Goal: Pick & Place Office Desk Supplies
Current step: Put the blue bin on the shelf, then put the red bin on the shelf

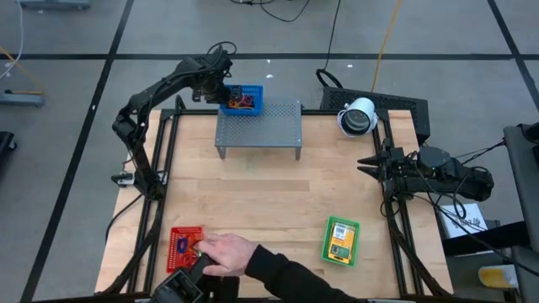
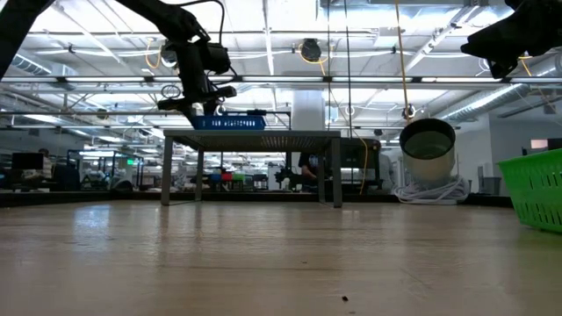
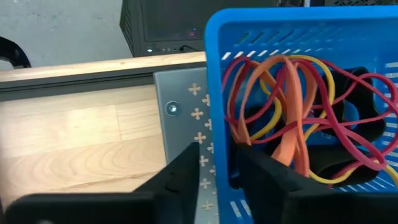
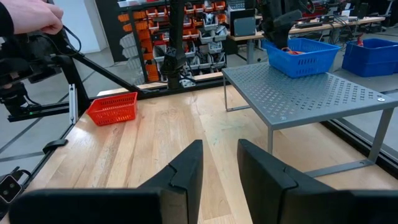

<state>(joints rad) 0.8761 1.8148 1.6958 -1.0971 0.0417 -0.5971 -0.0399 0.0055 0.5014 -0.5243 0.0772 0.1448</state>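
Your left end effector [image 1: 226, 94] sits at the blue mesh basket [image 1: 244, 98], which rests on one end of the grey perforated shelf [image 1: 258, 126] at the far side of the desk [image 1: 269, 194]. In the left wrist view its two fingers [image 3: 180, 171] straddle the basket's near wall, one outside and one inside, opening to release it. Inside that basket you have a tangle of red, orange and yellow rubber bands [image 3: 292, 112] lying over something dark that is too hidden to identify.

Your right end effector [image 1: 368, 162] waits beyond the shelf's other end, near the desk's edge, with its fingers [image 4: 186, 165] a little apart and nothing between them.

Well away from the shelf, on the near side of the desk, a red mesh basket [image 1: 185, 246] holds small items too small to make out, and a person's hand [image 1: 226, 254] in a dark sleeve rests just beside it. A green mesh basket [image 1: 340, 241] stands on the same near side, below the shelf's right end, with yellow-orange packets [image 1: 340, 238] inside.
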